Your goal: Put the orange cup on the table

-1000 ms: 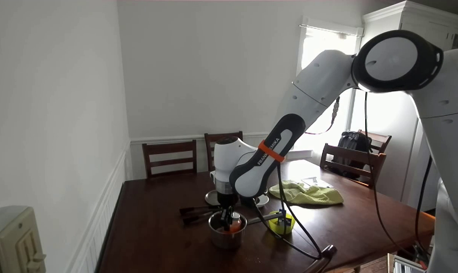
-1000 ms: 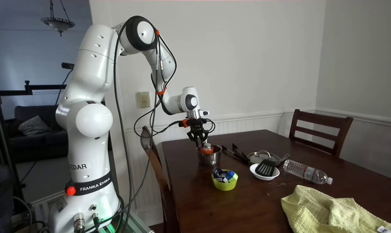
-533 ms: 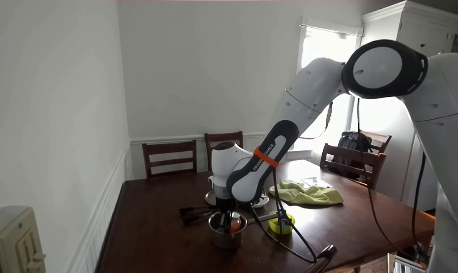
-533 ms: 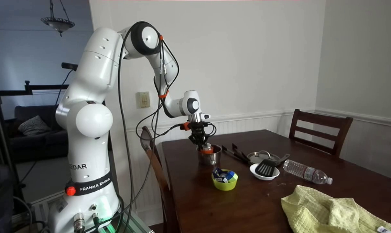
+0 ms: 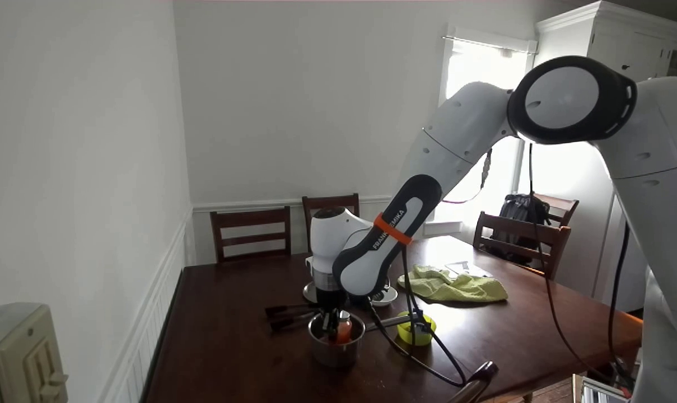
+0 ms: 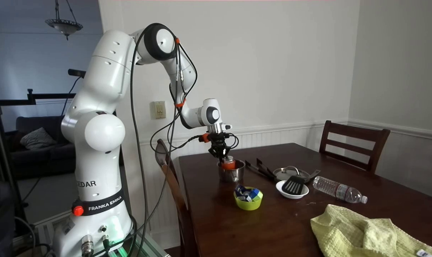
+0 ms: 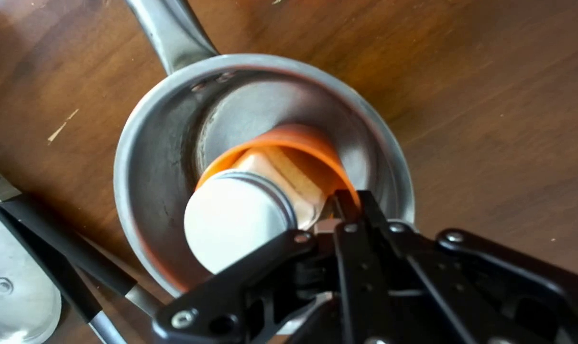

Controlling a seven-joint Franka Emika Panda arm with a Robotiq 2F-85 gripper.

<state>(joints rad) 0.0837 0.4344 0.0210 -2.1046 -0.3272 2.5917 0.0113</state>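
Lifting the orange cup point(image 7: 300, 136) out calls for a slow, straight draw until its base clears the pot point(image 7: 159, 143), then a level descent onto the worktop point(image 6: 273, 228), as the jar point(image 7: 234, 222) inside could tip it. The end effector point(image 7: 352, 198) pinches the rim, one finger inside, one outside. Within the pot, the orange cup points mouth up, long axis near upright; any slight lean is hard to judge.

Crumpled yellow towel point(image 6: 367, 233), clear bottle point(image 6: 339, 190) lying sideways, metal pot point(image 6: 232, 176)
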